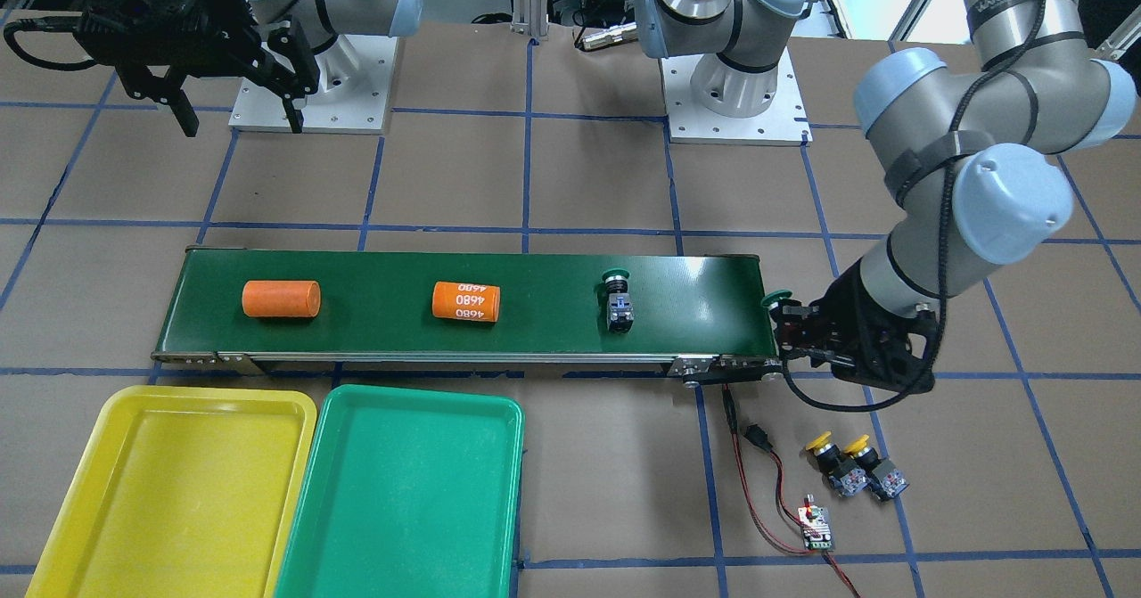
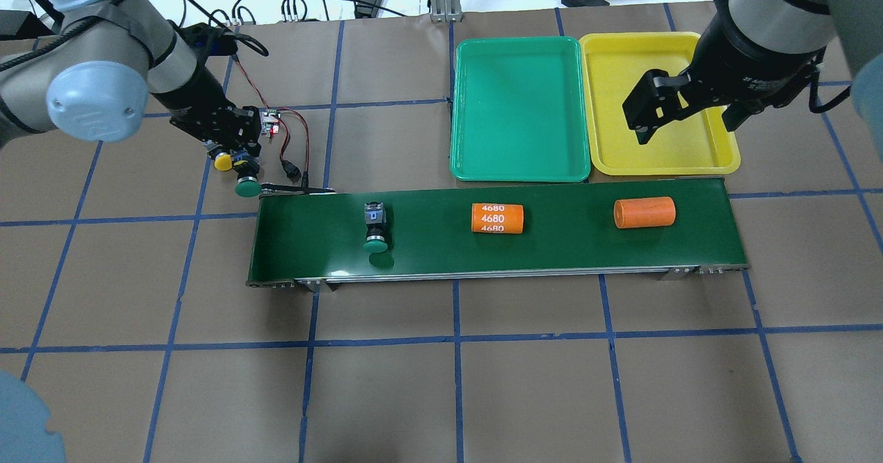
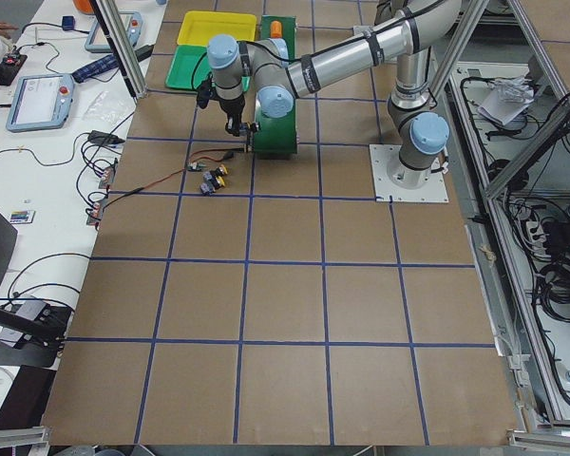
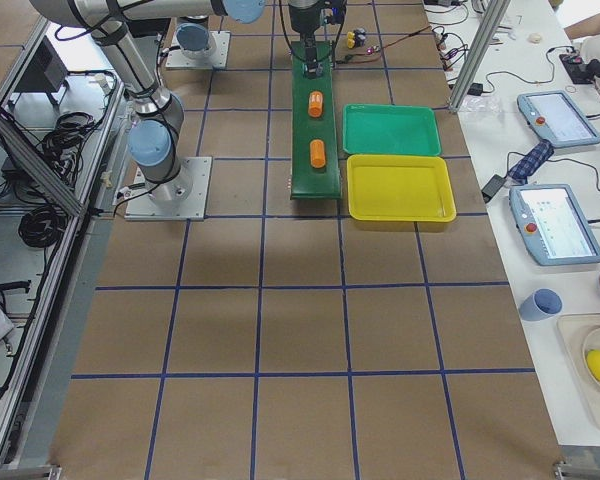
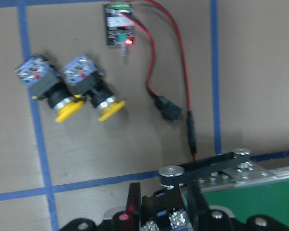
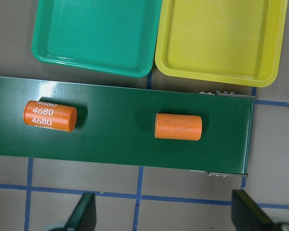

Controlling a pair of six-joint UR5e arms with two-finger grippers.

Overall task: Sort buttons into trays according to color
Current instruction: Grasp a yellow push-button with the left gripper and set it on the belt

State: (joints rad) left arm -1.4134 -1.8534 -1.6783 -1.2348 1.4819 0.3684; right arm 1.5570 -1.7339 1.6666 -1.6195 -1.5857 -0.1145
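**Left hand grips a green button at the belt's end; right hand hangs open**

Two robot arms stand at a brown table (image 1: 579, 179) marked with blue tape lines. A long dark-green conveyor belt (image 1: 374, 331) lies across the middle of it.

The left hand (image 1: 789, 329) is low at one end of the belt. Its fingers are closed on the black body of a green button (image 1: 777, 297), and the button's cap sits right at the belt's end edge. A second green button (image 1: 618, 299) lies on its side on the belt, near that same end.

Two yellow buttons (image 1: 833, 462) lie side by side on the table, off the belt and near the left hand. A small circuit board (image 1: 816, 528) with red and black wires lies close to them.

Two orange cylinders (image 1: 281, 299) lie further along the belt. One of them carries the white number 4680.

The right hand (image 1: 241, 121) hangs high above the table near the belt's other end, with its fingers spread wide and nothing between them.

A yellow tray (image 1: 214, 395) and a green tray (image 1: 419, 391) sit side by side. They are just beside the belt at that other end, on the side away from the robot.
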